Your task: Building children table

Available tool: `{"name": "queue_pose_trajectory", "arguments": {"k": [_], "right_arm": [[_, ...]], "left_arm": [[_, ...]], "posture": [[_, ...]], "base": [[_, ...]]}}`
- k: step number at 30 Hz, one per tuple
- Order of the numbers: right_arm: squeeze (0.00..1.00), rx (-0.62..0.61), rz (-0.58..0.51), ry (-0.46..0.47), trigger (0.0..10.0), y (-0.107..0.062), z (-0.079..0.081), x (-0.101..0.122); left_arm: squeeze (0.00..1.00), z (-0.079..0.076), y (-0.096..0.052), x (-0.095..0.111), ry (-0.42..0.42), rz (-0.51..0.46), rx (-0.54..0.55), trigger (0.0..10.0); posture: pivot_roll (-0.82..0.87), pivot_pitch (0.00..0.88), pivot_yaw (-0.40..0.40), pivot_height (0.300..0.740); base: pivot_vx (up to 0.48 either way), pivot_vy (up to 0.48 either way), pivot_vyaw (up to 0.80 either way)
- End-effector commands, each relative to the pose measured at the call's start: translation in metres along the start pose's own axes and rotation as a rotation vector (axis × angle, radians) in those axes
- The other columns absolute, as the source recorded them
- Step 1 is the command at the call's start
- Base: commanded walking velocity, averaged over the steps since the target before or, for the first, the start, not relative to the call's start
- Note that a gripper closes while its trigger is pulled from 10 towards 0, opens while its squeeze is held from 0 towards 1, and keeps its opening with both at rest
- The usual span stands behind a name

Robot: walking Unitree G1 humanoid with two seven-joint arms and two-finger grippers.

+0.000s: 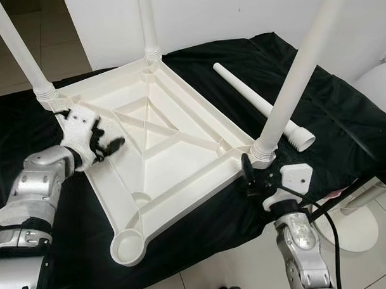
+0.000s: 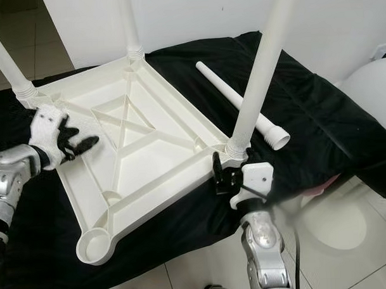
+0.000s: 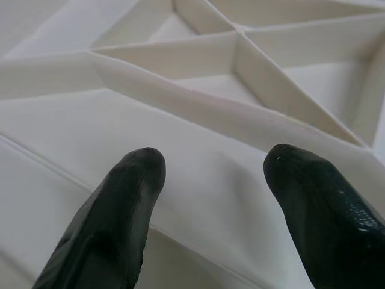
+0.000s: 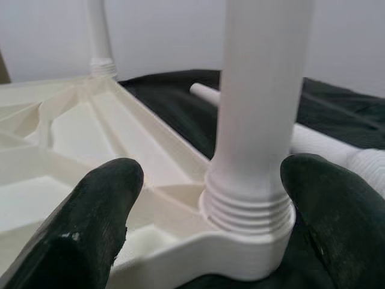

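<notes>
A white plastic table top (image 1: 180, 154) lies upside down on a black cloth (image 1: 344, 126). Three white legs stand screwed into its corners: far left (image 1: 18, 52), far middle (image 1: 149, 25) and near right (image 1: 292, 84). The nearest corner socket (image 1: 128, 245) holds nothing. A loose fourth leg (image 1: 255, 101) lies on the cloth, right of the table top. My left gripper (image 1: 107, 145) is open over the ribbed underside by the left edge, holding nothing. My right gripper (image 4: 210, 174) is open, one finger on each side of the near-right leg's threaded base (image 4: 246, 211).
The cloth-covered surface ends just in front of me, with tiled floor below. A white rounded object (image 1: 378, 81) and a white round base (image 1: 354, 224) stand to my right. A black cable (image 1: 332, 231) runs along my right arm. A white wall stands behind.
</notes>
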State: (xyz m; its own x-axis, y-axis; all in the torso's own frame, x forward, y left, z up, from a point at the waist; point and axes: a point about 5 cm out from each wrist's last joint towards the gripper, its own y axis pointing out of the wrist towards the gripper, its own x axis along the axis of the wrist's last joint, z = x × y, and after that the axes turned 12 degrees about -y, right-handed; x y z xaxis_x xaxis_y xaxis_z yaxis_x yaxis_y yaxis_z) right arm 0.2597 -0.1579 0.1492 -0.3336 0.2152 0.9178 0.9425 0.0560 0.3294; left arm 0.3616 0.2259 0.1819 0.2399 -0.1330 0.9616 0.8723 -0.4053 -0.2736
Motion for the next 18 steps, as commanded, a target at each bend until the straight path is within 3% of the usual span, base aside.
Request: {"name": "queue_pose_trajectory", "arguments": {"k": [1, 5, 9, 18], "right_arm": [[0.00, -0.024, 0.010, 0.001, 10.0, -0.001, -0.003, -0.001], [0.00, -0.034, 0.012, -0.002, 10.0, -0.001, -0.003, -0.001], [0.00, -0.056, 0.028, 0.031, 10.0, 0.001, -0.005, -0.002], [0.00, -0.025, 0.042, 0.049, 10.0, 0.007, -0.005, -0.005]], "left_arm": [[0.00, 0.005, -0.002, -0.008, 0.096, 0.063, 0.028, 10.0], [0.00, 0.005, -0.002, -0.012, 0.140, 0.091, 0.021, 10.0], [0.00, -0.008, -0.004, -0.023, 0.277, 0.152, -0.103, 10.0], [0.00, -0.025, -0.012, -0.039, 0.374, 0.239, -0.257, 10.0]], "posture": [[-0.08, 0.089, 0.028, 0.740], [-0.08, 0.089, 0.028, 0.740], [-0.08, 0.086, 0.032, 0.740], [-0.07, 0.082, 0.032, 0.740]], "base": [[0.000, 0.000, 0.00], [0.000, 0.000, 0.00], [0.000, 0.000, 0.00], [0.000, 0.000, 0.00]]}}
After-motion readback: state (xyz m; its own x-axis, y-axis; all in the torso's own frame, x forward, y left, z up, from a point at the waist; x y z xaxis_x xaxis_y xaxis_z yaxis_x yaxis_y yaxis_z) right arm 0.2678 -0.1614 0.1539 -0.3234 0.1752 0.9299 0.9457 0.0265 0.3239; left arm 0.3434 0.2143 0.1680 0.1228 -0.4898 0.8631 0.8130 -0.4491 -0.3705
